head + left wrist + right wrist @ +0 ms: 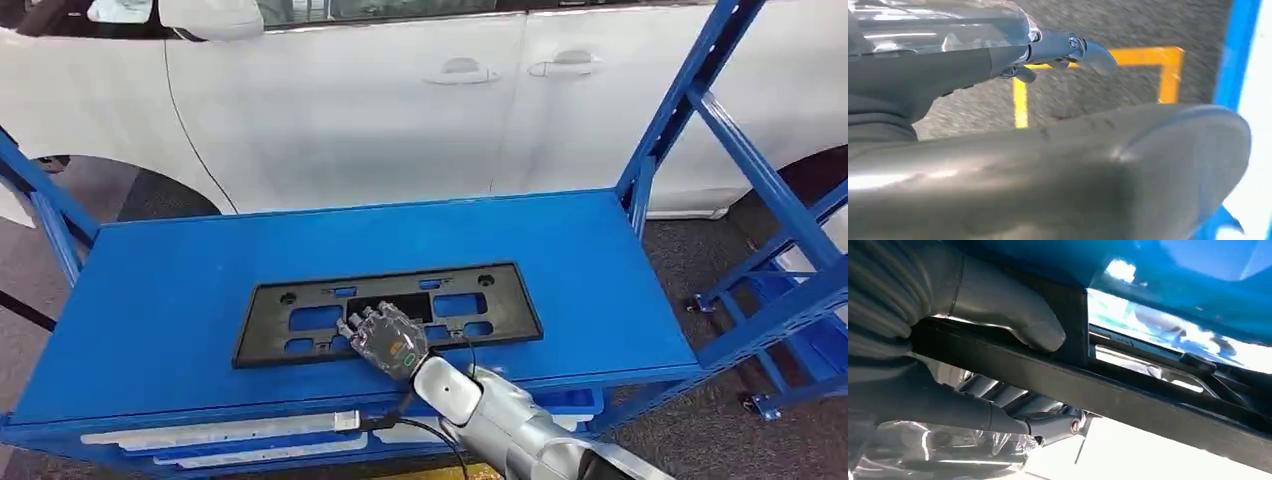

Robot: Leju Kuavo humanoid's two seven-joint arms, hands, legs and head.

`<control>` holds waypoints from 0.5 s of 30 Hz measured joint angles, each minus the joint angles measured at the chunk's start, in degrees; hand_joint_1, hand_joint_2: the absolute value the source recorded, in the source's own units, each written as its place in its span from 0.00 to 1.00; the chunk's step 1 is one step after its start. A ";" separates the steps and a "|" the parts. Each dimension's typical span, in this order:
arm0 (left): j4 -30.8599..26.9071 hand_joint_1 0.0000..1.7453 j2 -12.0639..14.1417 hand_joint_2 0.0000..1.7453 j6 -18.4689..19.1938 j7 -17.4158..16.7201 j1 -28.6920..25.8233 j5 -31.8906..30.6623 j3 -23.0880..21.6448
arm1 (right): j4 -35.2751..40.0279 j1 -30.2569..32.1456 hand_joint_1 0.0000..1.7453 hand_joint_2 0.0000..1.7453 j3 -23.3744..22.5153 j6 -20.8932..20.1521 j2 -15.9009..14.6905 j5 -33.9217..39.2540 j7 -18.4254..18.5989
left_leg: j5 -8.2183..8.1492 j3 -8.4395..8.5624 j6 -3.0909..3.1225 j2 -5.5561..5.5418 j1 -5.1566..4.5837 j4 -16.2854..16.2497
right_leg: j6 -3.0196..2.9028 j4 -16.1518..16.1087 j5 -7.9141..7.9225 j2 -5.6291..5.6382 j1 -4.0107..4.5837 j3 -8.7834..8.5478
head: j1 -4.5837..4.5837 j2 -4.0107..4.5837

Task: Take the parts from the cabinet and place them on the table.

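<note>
Matt black plastic plate on smooth blue-painted metal shelf

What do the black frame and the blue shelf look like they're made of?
Black frame: probably moulded plastic, matte, with cut-out slots and screw holes. Blue shelf: likely painted metal, smooth with a slight sheen; its uprights are angled steel-like beams. Right hand grips the frame.

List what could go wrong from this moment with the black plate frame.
The right hand grips the black license plate frame only at its near edge, thumb over one bar, so the long part may tilt or slip when lifted. Its far end may drag on the blue shelf.
</note>
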State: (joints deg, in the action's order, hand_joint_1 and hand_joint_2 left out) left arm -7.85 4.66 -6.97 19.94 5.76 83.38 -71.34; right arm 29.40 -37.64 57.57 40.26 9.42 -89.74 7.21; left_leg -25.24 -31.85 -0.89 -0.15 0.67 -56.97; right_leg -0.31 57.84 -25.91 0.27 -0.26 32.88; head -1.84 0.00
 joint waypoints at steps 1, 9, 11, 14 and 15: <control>0.00 0.00 0.00 0.00 0.22 0.74 0.04 0.00 0.02 | 0.02 -0.05 1.00 1.00 -0.35 0.02 0.00 0.15 -0.57 | 0.07 0.12 -0.38 0.00 0.11 0.23 | -0.33 -0.11 0.05 0.02 0.08 -0.07 | 0.00 0.00; 0.00 0.00 0.02 0.00 0.96 3.89 -0.26 0.11 0.00 | 5.61 2.34 1.00 1.00 -7.76 0.07 -0.55 3.19 -6.75 | -6.96 -7.47 -1.63 0.06 0.58 -16.74 | -1.37 -0.79 0.61 -0.40 -0.37 -0.11 | 0.00 0.00; 0.00 0.00 0.11 0.00 0.96 4.00 -0.24 0.11 0.00 | 6.47 2.44 1.00 1.00 -8.78 0.07 -0.63 3.26 -6.80 | -1.79 -2.71 -1.54 0.10 0.69 -7.01 | -1.08 -0.59 0.42 -0.34 -0.42 -0.31 | 0.00 0.00; 0.00 0.00 0.15 0.00 0.74 4.22 -0.10 0.11 0.00 | 8.42 2.89 1.00 1.00 -10.65 0.04 -0.81 4.99 -8.95 | -0.68 0.20 -0.39 -0.10 0.30 -0.43 | -0.05 -0.15 0.38 -0.04 0.01 0.14 | 0.00 0.00; 0.00 0.00 0.15 0.00 0.30 4.22 -0.24 0.13 0.00 | 9.95 3.62 1.00 1.00 -11.87 0.04 -0.96 6.83 -11.75 | -0.69 -0.02 -0.24 -0.08 0.29 -0.53 | 0.15 -0.19 0.46 -0.04 0.02 0.20 | 0.00 0.00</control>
State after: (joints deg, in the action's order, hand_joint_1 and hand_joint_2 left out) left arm -7.85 4.81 -6.67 24.15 5.53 83.52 -71.34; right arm 39.35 -34.02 45.70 40.30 8.46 -82.92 -4.54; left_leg -25.93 -31.87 -1.13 -0.23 0.96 -57.50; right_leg -0.16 57.64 -25.45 0.22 -0.24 33.07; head -1.84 0.00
